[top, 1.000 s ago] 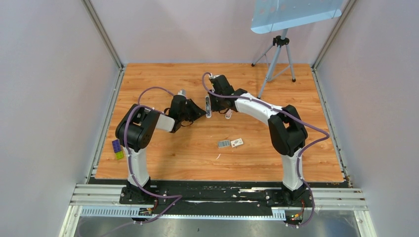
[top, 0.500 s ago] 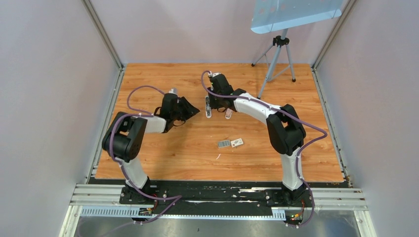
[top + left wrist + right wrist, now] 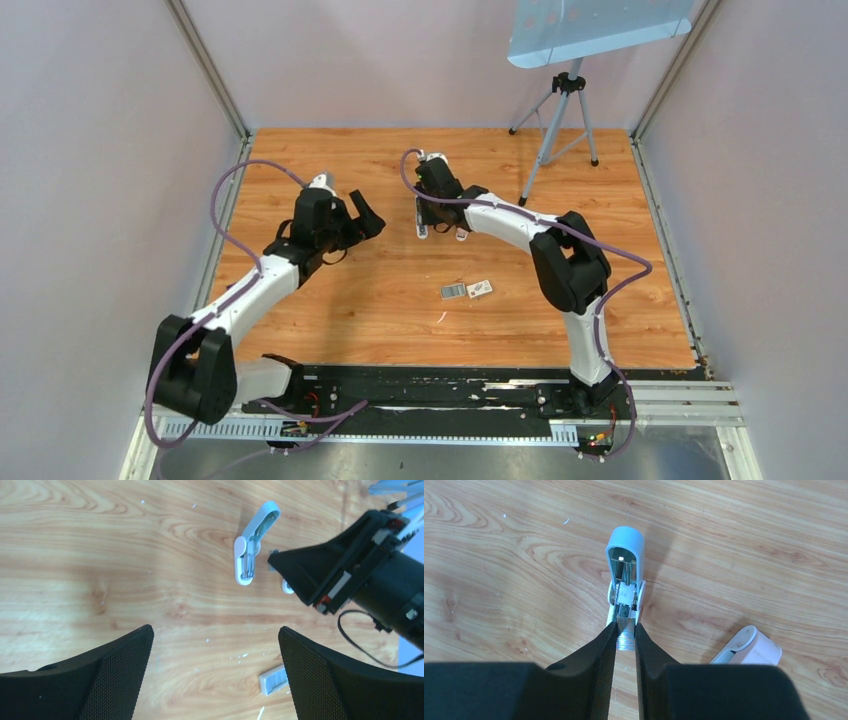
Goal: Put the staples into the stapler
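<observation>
1. Wood-grain table between pale walls, with a tripod at the back right.
2. Stapler lies flat on the table near the back centre. It is swung open: the blue lid points away from the right wrist camera, and the white base with its metal channel faces up.
3. Right gripper is clenched on the staples, a short silvery strip pinched between its fingertips. The strip's far end meets the near end of the channel.
4. Left gripper is released, jaws spread wide and holding nothing. It hangs above bare wood to the left of the stapler, well apart from it.
5. Pink piece lies on the table just right of the stapler, not touching it.
6. White tray sits nearer the arm bases, apart from both grippers.
</observation>
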Robot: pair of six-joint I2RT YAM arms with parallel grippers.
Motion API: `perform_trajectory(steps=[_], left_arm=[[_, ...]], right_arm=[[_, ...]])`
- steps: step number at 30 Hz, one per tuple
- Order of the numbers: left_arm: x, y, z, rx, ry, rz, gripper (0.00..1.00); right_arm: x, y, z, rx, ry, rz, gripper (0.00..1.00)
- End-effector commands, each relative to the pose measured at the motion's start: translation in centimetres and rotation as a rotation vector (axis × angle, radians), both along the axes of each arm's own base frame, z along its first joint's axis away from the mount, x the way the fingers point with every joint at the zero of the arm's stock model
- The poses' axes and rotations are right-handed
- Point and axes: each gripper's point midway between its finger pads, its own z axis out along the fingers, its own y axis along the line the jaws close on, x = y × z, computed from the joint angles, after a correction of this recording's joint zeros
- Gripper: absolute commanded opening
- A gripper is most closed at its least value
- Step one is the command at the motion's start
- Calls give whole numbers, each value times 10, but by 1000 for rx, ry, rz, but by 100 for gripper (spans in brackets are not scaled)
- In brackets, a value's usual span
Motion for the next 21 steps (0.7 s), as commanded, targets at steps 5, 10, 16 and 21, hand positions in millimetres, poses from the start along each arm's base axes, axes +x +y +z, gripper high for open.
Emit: perform_trajectory(steps=[5,10,16,21], left_arm=[[-53,26,3,159,38,-75,100],[-70,29,8,218,26,-159,100],[-82,31,7,237,27,-191,100],[-82,31,4,236,27,-190,100]], right_arm=[[3,17,-5,-6,-26,-34,23],[3,20,-8,-25,-37,-40,23],[4,21,-12,-40,-44,-54,24],[3,21,-14,-52,-46,-62,24]])
